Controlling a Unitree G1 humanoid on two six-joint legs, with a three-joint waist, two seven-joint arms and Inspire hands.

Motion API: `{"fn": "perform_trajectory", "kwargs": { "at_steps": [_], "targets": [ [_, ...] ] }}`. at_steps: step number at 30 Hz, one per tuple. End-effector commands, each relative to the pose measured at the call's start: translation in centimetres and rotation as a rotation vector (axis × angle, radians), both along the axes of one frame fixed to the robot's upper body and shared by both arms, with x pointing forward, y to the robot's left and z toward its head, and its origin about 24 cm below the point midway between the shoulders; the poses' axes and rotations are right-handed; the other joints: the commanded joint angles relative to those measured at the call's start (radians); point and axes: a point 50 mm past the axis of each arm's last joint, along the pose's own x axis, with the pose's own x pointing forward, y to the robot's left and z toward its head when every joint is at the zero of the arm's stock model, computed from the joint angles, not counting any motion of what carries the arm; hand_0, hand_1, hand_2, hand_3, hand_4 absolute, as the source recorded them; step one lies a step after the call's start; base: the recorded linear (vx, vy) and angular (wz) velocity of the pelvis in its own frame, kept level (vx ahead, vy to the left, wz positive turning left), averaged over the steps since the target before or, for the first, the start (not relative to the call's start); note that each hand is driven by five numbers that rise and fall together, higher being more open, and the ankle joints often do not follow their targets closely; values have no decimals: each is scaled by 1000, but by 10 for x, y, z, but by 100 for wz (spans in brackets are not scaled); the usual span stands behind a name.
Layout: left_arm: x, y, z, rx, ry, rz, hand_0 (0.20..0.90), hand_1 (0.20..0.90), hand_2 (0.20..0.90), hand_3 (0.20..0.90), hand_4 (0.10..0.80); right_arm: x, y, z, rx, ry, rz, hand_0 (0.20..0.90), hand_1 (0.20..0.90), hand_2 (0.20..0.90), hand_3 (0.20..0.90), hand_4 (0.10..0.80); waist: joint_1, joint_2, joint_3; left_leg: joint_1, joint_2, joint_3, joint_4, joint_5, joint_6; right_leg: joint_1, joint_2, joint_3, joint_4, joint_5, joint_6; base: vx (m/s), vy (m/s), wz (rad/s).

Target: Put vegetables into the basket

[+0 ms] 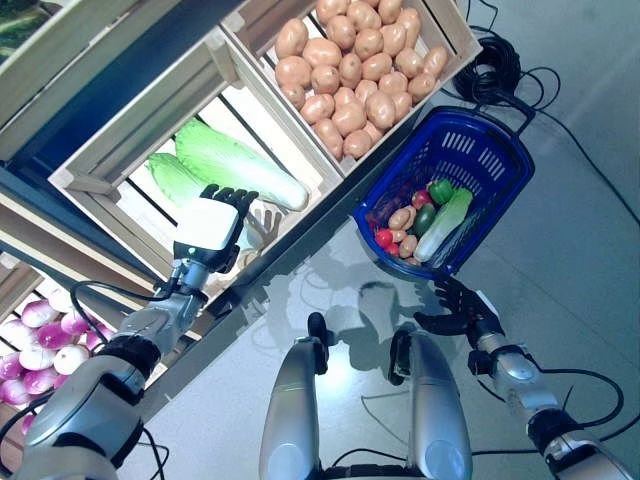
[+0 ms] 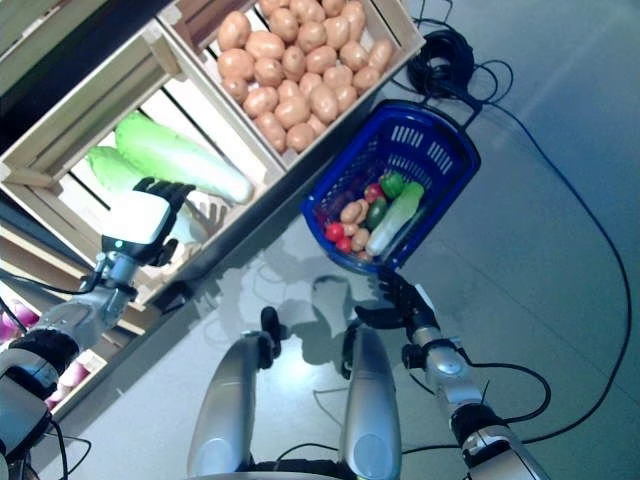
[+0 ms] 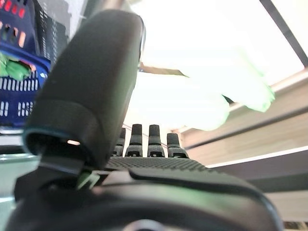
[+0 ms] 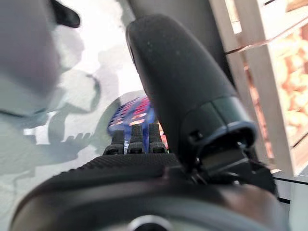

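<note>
Reaching left robot hand (image 1: pixel 215 225) toward slanting cabbage (image 1: pixel 238 165).

We saw that the robot had two silver-grey arms with dark rings at the joints. The left hand (image 1: pixel 214 226) carried a white plate on its back, with black fingers beyond it. The right hand (image 1: pixel 455 309) was dark all over, with a small white piece at the wrist. In both wrist views the thumb looked thick, matte and black, and the palm was finely ribbed.
</note>
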Motion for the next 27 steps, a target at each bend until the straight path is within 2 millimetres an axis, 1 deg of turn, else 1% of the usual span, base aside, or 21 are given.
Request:
{"fn": "perform_trajectory", "kwargs": {
  "at_steps": [1, 2, 5, 10, 13, 16, 20, 21, 23, 25, 27],
  "targets": [
    [5, 23, 45, 77, -136, 86, 900, 900, 900, 900, 800, 14, 10, 31, 52, -141, 74, 900, 900, 900, 900, 800, -25, -1, -36, 32, 5, 9, 102, -138, 29, 38, -8, 41, -55, 102, 16, -27, 62, -1],
    [6, 24, 52, 120, -131, 83, 900, 900, 900, 900, 800, 16, 10, 35, 47, -151, 73, 900, 900, 900, 900, 800, -28, -1, -31, 6, 7, 4, 130, -148, 30, 11, -5, 48, -28, 96, 15, -20, 52, 0],
    [9, 30, 60, 197, -101, 113, 900, 900, 900, 900, 800, 20, 7, 42, 45, -165, 59, 900, 900, 900, 900, 800, -31, -1, -20, -28, 8, -2, 164, -159, 31, -26, -4, 54, 2, 91, 18, -12, 39, 4],
    [7, 40, 68, 279, -86, 153, 900, 900, 900, 900, 800, 18, -3, 43, 36, -152, 29, 900, 900, 900, 900, 800, -29, -2, -10, -66, 11, -13, 193, -163, 30, -63, -5, 59, 21, 95, 24, -1, 14, 0],
    [8, 44, 80, 318, -96, 184, 900, 900, 900, 900, 800, 17, -11, 45, 32, -155, 10, 900, 900, 900, 900, 800, -31, -2, -4, -86, 10, -17, 199, -162, 31, -84, -2, 63, 26, 103, 30, 4, 44, 1],
    [9, 48, 89, 341, -96, 209, 900, 900, 900, 900, 800, 17, -12, 48, 28, -163, 16, 900, 900, 900, 900, 800, -33, -4, 2, -98, 13, -17, 205, -161, 31, -97, -2, 62, 30, 105, 32, 1, 54, 2],
    [7, 63, 106, 327, -131, 287, 900, 900, 900, 900, 800, 15, -16, 49, 21, -164, 11, 900, 900, 900, 900, 800, -32, -9, 4, -120, 16, -19, 208, -157, 31, -118, 0, 60, 27, 116, 38, -5, 43, 1],
    [7, 63, 107, 326, -134, 291, 900, 900, 900, 900, 800, 14, -16, 48, 22, -163, 10, 900, 900, 900, 900, 800, -31, -9, 4, -120, 16, -19, 207, -156, 31, -118, 0, 60, 27, 117, 39, 9, 37, 0],
    [3, 73, 113, 329, -174, 331, 900, 900, 900, 900, 800, 13, -18, 46, 25, -157, 1, 900, 900, 900, 900, 800, -27, -12, 5, -118, 16, -21, 198, -153, 29, -116, 2, 59, 16, 123, 44, 7, 34, -1],
    [1, 78, 117, 340, -204, 352, 900, 900, 900, 900, 800, 11, -19, 44, 25, -154, 3, 900, 900, 900, 900, 800, -24, -13, 5, -113, 16, -19, 190, -152, 29, -110, 2, 56, 7, 127, 46, 0, 0, 0],
    [0, 80, 118, 354, -195, 363, 900, 900, 900, 900, 800, 10, -20, 42, 26, -151, 4, 900, 900, 900, 900, 800, -22, -12, 5, -104, 16, -17, 181, -151, 29, -102, 0, 53, -2, 129, 48, 8, 16, 0]
  ]
}}
